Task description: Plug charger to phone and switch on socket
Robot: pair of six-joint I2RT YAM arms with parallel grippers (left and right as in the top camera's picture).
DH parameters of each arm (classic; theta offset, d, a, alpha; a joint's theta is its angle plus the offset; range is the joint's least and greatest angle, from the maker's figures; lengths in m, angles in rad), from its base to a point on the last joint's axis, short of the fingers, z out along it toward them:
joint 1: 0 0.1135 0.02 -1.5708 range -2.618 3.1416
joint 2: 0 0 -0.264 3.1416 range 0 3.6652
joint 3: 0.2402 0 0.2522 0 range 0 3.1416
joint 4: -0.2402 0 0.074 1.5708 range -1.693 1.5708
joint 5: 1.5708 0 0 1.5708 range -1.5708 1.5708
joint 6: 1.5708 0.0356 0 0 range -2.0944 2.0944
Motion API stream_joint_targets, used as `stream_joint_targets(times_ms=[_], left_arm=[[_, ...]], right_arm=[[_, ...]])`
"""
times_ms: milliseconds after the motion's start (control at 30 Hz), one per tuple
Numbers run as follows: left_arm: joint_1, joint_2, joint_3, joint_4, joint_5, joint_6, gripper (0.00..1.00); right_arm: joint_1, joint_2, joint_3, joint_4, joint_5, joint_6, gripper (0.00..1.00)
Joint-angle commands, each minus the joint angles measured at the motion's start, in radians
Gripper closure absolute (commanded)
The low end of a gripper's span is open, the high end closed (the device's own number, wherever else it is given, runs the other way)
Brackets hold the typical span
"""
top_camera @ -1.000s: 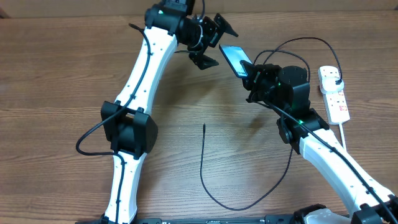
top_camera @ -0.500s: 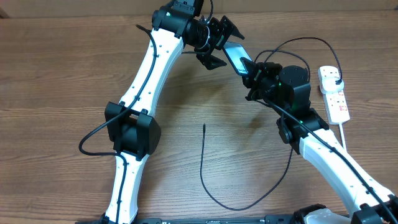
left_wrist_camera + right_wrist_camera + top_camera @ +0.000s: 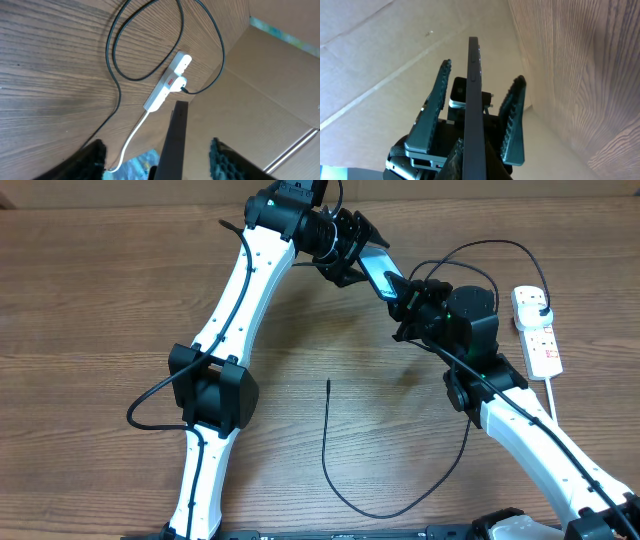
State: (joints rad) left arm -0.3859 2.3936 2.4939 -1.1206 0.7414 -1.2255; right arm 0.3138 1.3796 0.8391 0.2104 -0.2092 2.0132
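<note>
Two sets of fingers meet around the phone [image 3: 381, 273], which is up off the desk [image 3: 90, 320], tilted, at the far side. My right fingers [image 3: 407, 296] are clamped on its lower end and carry its whole weight. My left fingers [image 3: 431, 117] stand spread, one on each side of its upper end with a gap on both sides, so they grip nothing.

I judge the phone light and stiff, but its glass faces are smooth and likely slippery, and a drop could crack it. The best hold is flat across the two broad faces, firm rather than hard, leaving the port end clear. Which end carries the port I cannot tell.

The charger [image 3: 325, 448] lies in a loose curve on the desk, its free tip near the middle, well apart from the phone. It looks thin and limp, so I would pinch it just behind the connector, or the tip will droop. A white plug sits in the socket [image 3: 538, 330] to my right; its switch position is too small to read.
</note>
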Motion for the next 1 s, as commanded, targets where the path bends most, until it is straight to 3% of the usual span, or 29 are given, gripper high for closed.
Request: stream_joint_targets(times_ms=[0, 67, 333, 500, 967], left_arm=[[-0.002, -0.053, 0.029, 0.003, 0.011, 0.006, 0.39], [-0.002, -0.053, 0.029, 0.003, 0.011, 0.006, 0.45], [-0.002, -0.053, 0.029, 0.003, 0.011, 0.006, 0.48], [-0.002, -0.053, 0.029, 0.003, 0.011, 0.006, 0.61], [-0.002, -0.053, 0.029, 0.003, 0.011, 0.007, 0.60]], right_arm=[[0.007, -0.004, 0.024, 0.024, -0.002, 0.003, 0.96], [0.007, -0.005, 0.024, 0.025, -0.003, 0.003, 0.96], [0.007, -0.004, 0.024, 0.025, -0.013, 0.003, 0.96], [0.007, -0.005, 0.024, 0.024, -0.016, 0.003, 0.96], [0.007, -0.004, 0.024, 0.025, -0.028, 0.003, 0.96]])
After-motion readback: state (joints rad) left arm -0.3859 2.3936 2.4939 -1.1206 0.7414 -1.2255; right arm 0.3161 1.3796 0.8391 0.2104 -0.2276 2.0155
